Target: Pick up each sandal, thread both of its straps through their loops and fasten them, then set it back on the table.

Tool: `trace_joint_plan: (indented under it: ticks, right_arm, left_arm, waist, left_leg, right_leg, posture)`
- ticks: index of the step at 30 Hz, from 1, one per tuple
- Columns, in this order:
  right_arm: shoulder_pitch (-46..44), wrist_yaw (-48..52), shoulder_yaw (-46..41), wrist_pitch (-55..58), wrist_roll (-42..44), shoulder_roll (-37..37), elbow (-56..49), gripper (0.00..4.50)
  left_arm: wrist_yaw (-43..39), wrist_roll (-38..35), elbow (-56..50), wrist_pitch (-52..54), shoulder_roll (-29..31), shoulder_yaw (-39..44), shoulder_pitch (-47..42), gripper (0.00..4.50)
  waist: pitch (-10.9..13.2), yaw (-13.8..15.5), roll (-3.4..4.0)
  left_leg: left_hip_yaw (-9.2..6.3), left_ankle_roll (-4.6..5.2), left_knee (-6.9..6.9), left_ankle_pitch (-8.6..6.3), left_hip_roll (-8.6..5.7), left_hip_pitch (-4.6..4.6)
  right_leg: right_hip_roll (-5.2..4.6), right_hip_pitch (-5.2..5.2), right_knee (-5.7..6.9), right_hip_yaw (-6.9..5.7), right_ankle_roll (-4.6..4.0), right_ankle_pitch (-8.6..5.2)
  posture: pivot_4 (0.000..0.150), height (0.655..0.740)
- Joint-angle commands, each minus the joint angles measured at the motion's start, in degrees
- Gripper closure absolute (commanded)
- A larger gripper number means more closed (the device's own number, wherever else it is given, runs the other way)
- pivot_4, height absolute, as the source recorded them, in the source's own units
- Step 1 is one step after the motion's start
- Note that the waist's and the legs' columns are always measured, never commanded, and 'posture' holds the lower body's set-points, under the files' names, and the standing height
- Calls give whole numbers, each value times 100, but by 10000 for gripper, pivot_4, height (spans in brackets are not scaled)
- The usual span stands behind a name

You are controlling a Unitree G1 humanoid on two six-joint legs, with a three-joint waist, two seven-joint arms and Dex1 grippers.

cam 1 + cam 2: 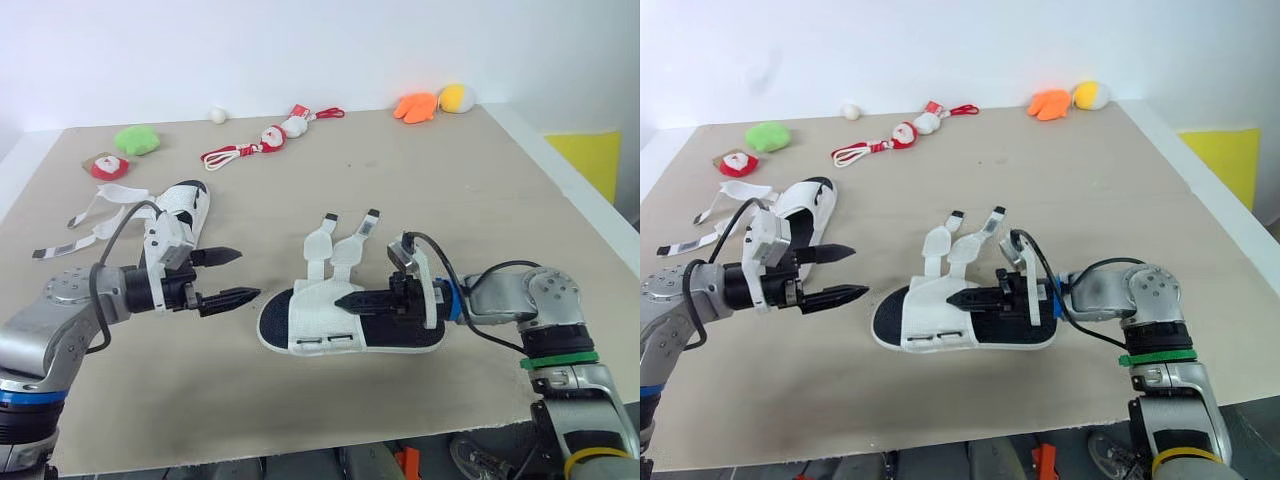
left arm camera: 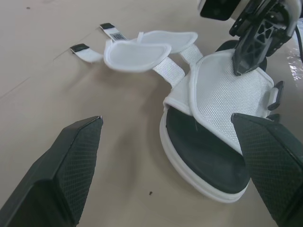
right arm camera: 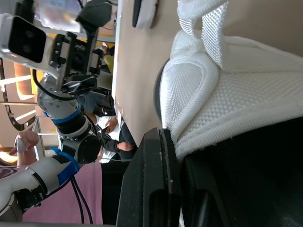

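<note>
Found the near sandal (image 1: 310, 325) low in the centre of the head views, flat on the table (image 1: 480, 180), lengthwise across the frame. Saw its two straps (image 1: 318, 245) splayed up-frame on the tabletop, side by side, black-tipped ends pointing toward the top, free of the loops (image 1: 325, 342) along the sandal's lower edge.

Noted the right gripper (image 1: 345, 299) reaching in from the right over the black footbed, fingers drawn close together and pinched on the edge of the white mesh upper. In the right wrist view, caught that edge pressed against one finger (image 3: 151, 189).

Saw the left gripper (image 1: 248, 274) just left of the sandal, clear of it, fingers well apart and pointing at its left end.

Spotted the second sandal (image 1: 180, 205) at the left of the frame, above the left arm, with loose straps (image 1: 95, 215) trailing further left.

Along the top of the table: a green plush (image 1: 137, 139), a small white ball (image 1: 217, 115), a red and white string toy (image 1: 265, 140), an orange toy (image 1: 416, 106) and a yellow toy (image 1: 457, 97).
</note>
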Motion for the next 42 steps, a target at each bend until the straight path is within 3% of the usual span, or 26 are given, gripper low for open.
trace_joint_plan:
  ticks: [1,8,16,18,19,23,26,29,36,37,42]
  right_arm:
    - [-185,-33,105,-166,239,-74,-132,44497]
    - [-18,-369,300,-571,239,-231,-805,44497]
    - [-181,123,217,-388,239,-610,-642,13693]
    - [-272,454,222,-172,239,-980,-568,2769]
    - [-299,570,239,-116,239,-1108,-562,928]
    - [-315,1321,240,146,239,-1683,-752,928]
    - [-68,2606,-500,341,-520,-2024,-1465,928]
    - [35,3433,-855,-158,-1361,-1948,-1662,0]
    - [-128,4468,-987,-1154,-2895,-1649,-1399,0]
    - [-117,4556,-974,-1266,-3090,-1619,-1437,0]
    - [-119,4540,-1227,-1455,-3304,-1332,-1457,0]
  left_arm:
    - [-46,-44,-190,-14,126,67,18,0]
    - [-49,16,-248,-45,137,18,115,0]
    - [-65,50,-188,-51,102,-74,26,0]
    - [-79,85,-139,-61,60,-190,-87,0]
    - [-86,92,-126,-65,52,-220,-117,0]
    - [-209,50,-95,-63,59,-300,-177,0]
    - [-368,160,-126,-162,6,-593,-189,0]
    - [-501,375,89,-456,-133,-823,-196,7761]
    - [-568,636,371,-782,-388,-1062,-396,42898]
    - [-577,698,408,-838,-407,-1096,-412,44569]
    - [-589,728,405,-822,-490,-1139,-445,44569]
  waist:
    - [0,1,0]
    - [0,4,-1]
    - [0,15,-2]
    - [0,35,-2]
    - [1,51,-3]
    - [0,59,-5]
    - [1,71,-5]
    - [0,74,-6]
    - [1,73,-9]
    - [1,73,-8]
    - [1,73,-8]
  left_leg:
    - [0,0,0,0,0,0]
    - [0,0,0,0,4,0]
    - [0,0,4,0,3,-1]
    - [1,0,5,0,2,-1]
    - [1,0,6,0,1,-2]
    - [1,0,8,0,3,-1]
    - [1,2,7,-1,3,-2]
    - [3,2,8,-1,1,-1]
    - [8,4,21,3,3,1]
    - [8,4,22,3,3,1]
    - [10,5,20,3,2,0]
  right_leg:
    - [0,0,0,0,1,1]
    - [3,-1,0,0,2,0]
    - [2,0,1,1,0,2]
    - [1,0,1,1,0,2]
    - [1,0,1,1,0,2]
    - [3,0,1,1,-1,1]
    - [2,0,1,0,-2,-2]
    - [1,1,1,1,2,-2]
    - [1,1,1,2,5,15]
    - [1,1,1,2,10,18]
    - [1,1,2,4,10,14]
  posture:
    - [1500,7400]
    - [1500,7400]
    - [1500,7400]
    - [1500,7400]
    - [1500,7400]
    - [1500,7400]
    - [1500,7400]
    - [1500,7400]
    - [1500,7400]
    - [1500,7400]
    - [1500,7400]
